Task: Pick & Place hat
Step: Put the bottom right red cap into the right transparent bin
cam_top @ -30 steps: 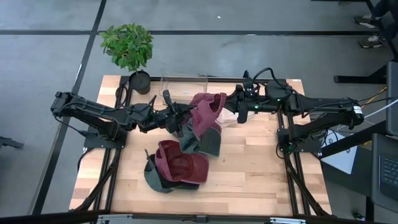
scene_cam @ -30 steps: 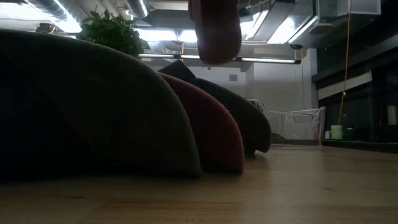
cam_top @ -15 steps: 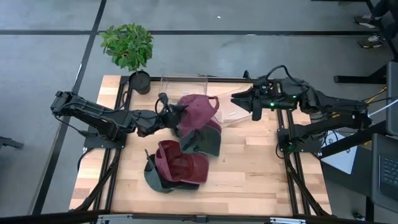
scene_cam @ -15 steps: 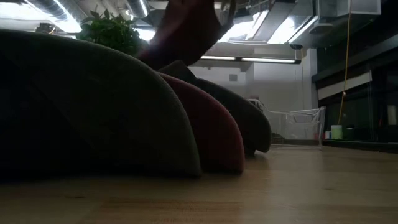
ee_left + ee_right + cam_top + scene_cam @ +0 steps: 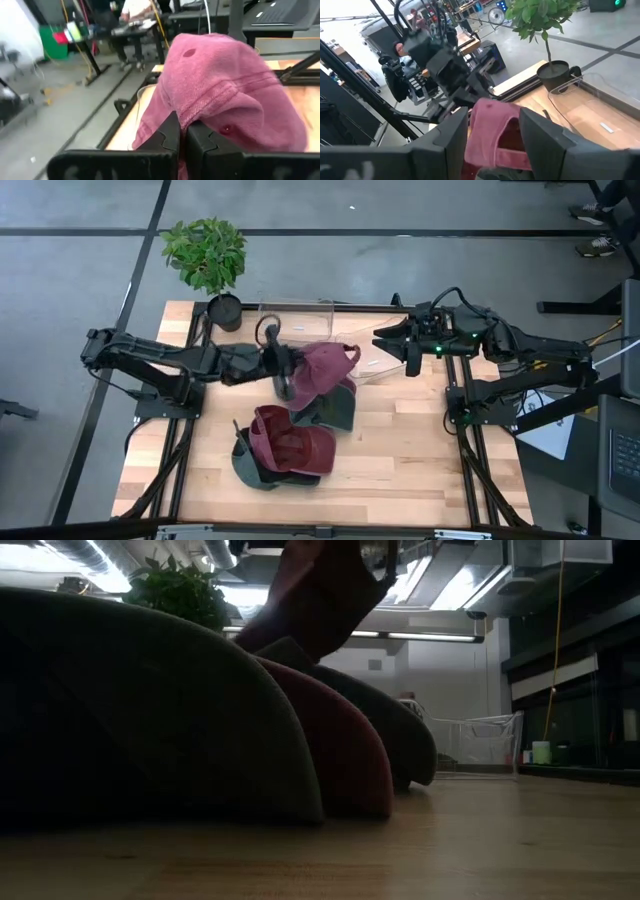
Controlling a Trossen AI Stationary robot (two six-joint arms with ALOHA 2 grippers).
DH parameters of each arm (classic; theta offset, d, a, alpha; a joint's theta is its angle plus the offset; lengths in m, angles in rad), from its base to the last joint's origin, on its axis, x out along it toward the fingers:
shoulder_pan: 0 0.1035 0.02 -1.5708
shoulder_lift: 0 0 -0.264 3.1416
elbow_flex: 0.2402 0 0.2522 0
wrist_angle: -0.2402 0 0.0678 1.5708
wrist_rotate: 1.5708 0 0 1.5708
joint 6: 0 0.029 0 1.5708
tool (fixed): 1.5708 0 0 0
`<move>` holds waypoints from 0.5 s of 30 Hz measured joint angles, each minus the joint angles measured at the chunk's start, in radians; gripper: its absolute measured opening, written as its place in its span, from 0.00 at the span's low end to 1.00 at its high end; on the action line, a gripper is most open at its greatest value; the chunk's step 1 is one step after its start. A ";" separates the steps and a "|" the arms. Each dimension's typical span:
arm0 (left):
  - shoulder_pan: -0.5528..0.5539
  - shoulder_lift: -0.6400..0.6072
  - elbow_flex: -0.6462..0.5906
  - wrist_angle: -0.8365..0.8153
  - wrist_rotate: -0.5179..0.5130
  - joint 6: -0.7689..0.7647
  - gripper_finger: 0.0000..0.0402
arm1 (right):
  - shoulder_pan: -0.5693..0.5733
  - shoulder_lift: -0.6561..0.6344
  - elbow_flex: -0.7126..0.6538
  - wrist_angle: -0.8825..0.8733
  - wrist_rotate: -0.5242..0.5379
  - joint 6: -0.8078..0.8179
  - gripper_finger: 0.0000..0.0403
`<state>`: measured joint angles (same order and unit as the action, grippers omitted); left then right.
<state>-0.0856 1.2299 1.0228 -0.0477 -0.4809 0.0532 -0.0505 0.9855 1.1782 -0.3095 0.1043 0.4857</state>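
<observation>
Since the right arm backed off a second ago, the maroon cloth baseball cap (image 5: 322,366) hangs from the left gripper (image 5: 283,372) alone, above the light wooden worktop (image 5: 400,450) near the middle of its far edge, partly over the clear plastic bin (image 5: 300,315) there. The left arm reaches in from the left edge, and its fingers (image 5: 172,137) are pinched tight on the cap's fabric, crown bulging just past them. The right gripper (image 5: 382,340) sits apart from the cap now, by the far right corner, fingers spread with nothing in them. Four more caps, green and maroon, lie piled (image 5: 285,445) toward the near edge. A potted green plant (image 5: 208,255) stands at the far left corner.
</observation>
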 joint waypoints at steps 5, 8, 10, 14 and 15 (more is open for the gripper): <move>0.081 0.054 0.163 -0.244 0.045 -0.184 0.01 | 0.000 0.006 0.000 -0.010 0.000 0.000 0.44; 0.138 0.095 0.265 -0.368 0.124 -0.294 0.01 | 0.000 0.016 0.000 -0.001 0.000 0.001 0.44; 0.169 0.122 0.320 -0.443 0.182 -0.346 0.01 | 0.000 0.027 0.000 0.015 0.000 -0.001 0.44; 0.218 0.168 0.404 -0.534 0.273 -0.400 0.01 | 0.001 0.061 0.000 0.061 0.000 -0.025 0.44; 0.226 0.176 0.420 -0.547 0.286 -0.409 0.01 | 0.001 0.072 0.000 0.076 0.000 -0.031 0.44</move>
<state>0.1405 1.4062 1.4432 -0.5943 -0.1949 -0.3554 -0.0494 1.0577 1.1782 -0.2334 0.1047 0.4551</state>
